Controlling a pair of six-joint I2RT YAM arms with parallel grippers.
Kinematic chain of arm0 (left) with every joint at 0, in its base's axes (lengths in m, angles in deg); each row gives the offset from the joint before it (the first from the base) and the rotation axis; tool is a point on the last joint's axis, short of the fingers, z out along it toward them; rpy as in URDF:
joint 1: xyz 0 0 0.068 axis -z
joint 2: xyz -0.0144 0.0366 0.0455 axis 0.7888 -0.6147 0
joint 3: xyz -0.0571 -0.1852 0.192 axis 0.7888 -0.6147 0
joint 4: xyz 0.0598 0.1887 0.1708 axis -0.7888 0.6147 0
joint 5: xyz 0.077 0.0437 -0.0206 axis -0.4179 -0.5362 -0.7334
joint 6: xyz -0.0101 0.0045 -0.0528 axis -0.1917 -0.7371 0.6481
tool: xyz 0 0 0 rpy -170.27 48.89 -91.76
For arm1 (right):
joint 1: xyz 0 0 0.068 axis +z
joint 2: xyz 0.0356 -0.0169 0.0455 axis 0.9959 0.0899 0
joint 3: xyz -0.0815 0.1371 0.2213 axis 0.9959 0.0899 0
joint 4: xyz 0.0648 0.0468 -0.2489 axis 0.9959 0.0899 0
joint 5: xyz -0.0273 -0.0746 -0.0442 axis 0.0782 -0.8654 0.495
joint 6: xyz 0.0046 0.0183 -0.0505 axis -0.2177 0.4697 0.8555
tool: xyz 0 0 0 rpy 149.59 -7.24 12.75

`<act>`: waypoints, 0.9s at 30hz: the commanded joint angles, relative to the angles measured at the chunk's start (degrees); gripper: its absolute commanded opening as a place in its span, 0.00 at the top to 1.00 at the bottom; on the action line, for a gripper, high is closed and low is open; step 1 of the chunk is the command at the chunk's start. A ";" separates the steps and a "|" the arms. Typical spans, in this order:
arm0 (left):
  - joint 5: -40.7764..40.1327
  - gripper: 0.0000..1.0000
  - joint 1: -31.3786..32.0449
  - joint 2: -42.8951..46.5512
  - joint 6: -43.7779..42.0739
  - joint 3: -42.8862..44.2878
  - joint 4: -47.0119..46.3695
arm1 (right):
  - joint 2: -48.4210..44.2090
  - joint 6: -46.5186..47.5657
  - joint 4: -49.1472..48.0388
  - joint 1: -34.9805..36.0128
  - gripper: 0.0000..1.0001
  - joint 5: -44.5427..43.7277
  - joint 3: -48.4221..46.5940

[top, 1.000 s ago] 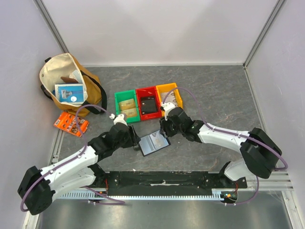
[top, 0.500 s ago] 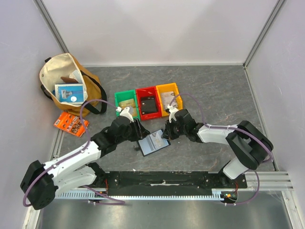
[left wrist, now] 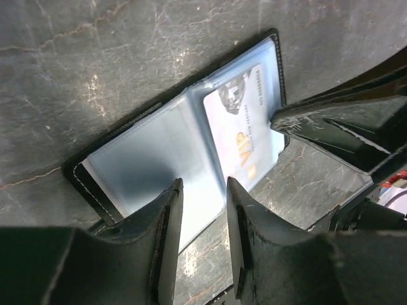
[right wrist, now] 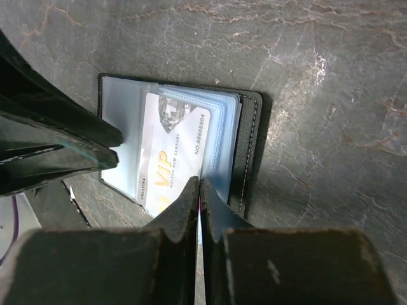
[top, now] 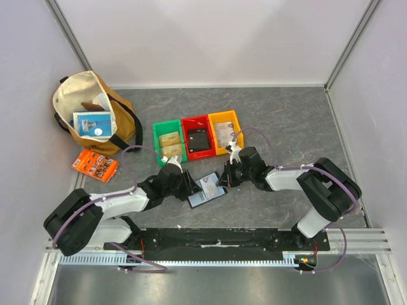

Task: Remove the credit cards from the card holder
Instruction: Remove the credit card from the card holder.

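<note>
The card holder (top: 205,190) lies open and flat on the table between the two arms, black-rimmed with clear blue sleeves (left wrist: 152,159). A pale credit card (left wrist: 245,124) printed "VIP" sits in one panel (right wrist: 168,149). My left gripper (left wrist: 202,190) hovers open over the holder's near edge by the fold, its fingers straddling the sleeve (top: 193,187). My right gripper (right wrist: 199,185) is shut, its tips pressed on the opposite edge where the card meets the stacked sleeves (top: 224,182). Whether anything is nipped between them does not show.
Green (top: 168,141), red (top: 198,136) and yellow (top: 224,130) bins stand in a row just behind the holder; the red one holds a flat black item. A tan bag (top: 89,114) and an orange packet (top: 94,165) lie at the left.
Both arms have dropped lower and closed in on the card holder. The right gripper has gone from open to shut. The left gripper's jaws have narrowed.
</note>
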 commanded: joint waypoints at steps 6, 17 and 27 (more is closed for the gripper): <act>5.10 0.60 -0.16 -6.99 7.00 -3.76 -17.02 | 1.40 -0.38 0.19 -1.28 0.92 1.50 2.01; 6.33 0.60 -0.16 -11.82 8.59 -4.73 -23.53 | 1.93 -0.47 0.02 -1.46 0.92 1.94 2.01; 5.37 0.60 -0.16 -14.90 13.06 -8.86 -36.09 | 2.37 -0.65 -0.33 -1.55 0.92 2.29 2.01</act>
